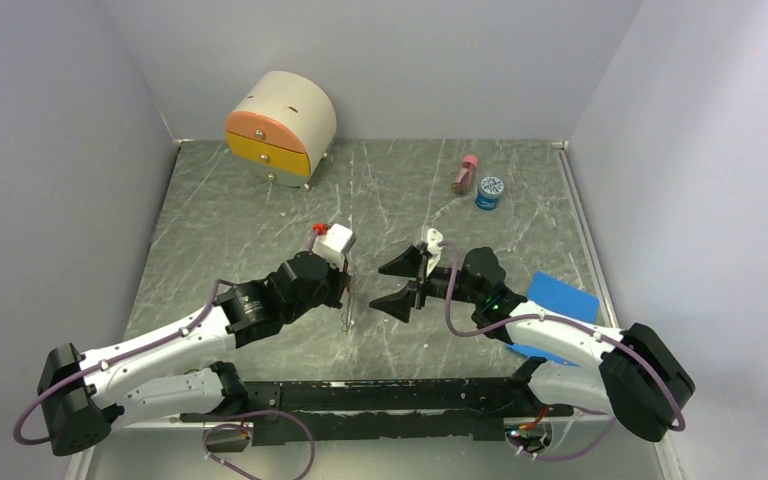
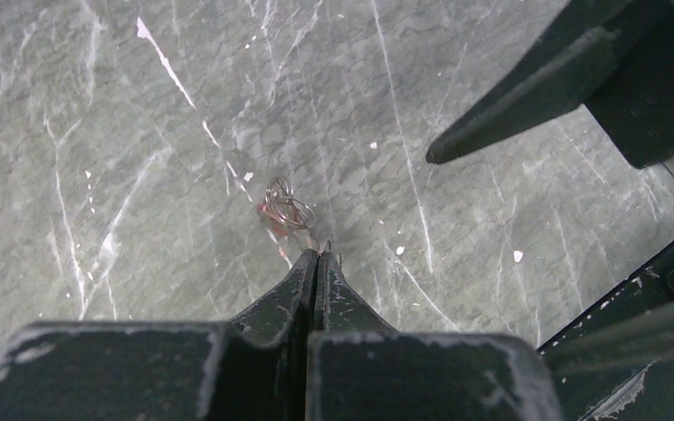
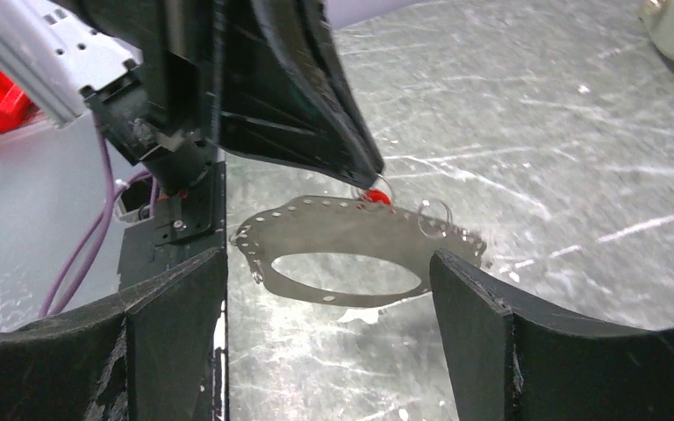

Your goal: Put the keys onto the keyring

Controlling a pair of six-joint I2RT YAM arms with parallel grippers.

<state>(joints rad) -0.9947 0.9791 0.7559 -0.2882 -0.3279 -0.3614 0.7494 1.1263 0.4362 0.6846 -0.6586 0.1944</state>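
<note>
Grey veined stone made up your table (image 1: pixel 260 200), boxed in by pale walls. A cream drawer box (image 1: pixel 280 125) sat at eleven o'clock, a pink bottle (image 1: pixel 465 175) and a blue-lidded jar (image 1: pixel 490 192) at one o'clock, and a blue pad (image 1: pixel 565 300) at four o'clock beside your right arm.

Near the centre, your left gripper (image 2: pixel 319 259) was clenched on the top edge of the keyring (image 3: pixel 316 224). From the right wrist view the keyring showed as a thin flat metal loop with small holes along its rim, held upright well above the stone. A red piece (image 3: pixel 374 197), possibly a key's tag, and a small wire ring (image 3: pixel 434 217) hung at that edge, right by the left fingertips. You could not pick out any loose keys elsewhere.

Your right gripper (image 1: pixel 378 284) was spread wide and empty, at three o'clock from the left one, its jaws pointing at the keyring without touching it.

The weak point, as I judge it, was that narrow pinch. If your right jaws had closed on or brushed the flat loop, it could have twisted or slipped out. The two sets of fingers were also near enough to collide. A jolt might also have shaken the red piece loose.
</note>
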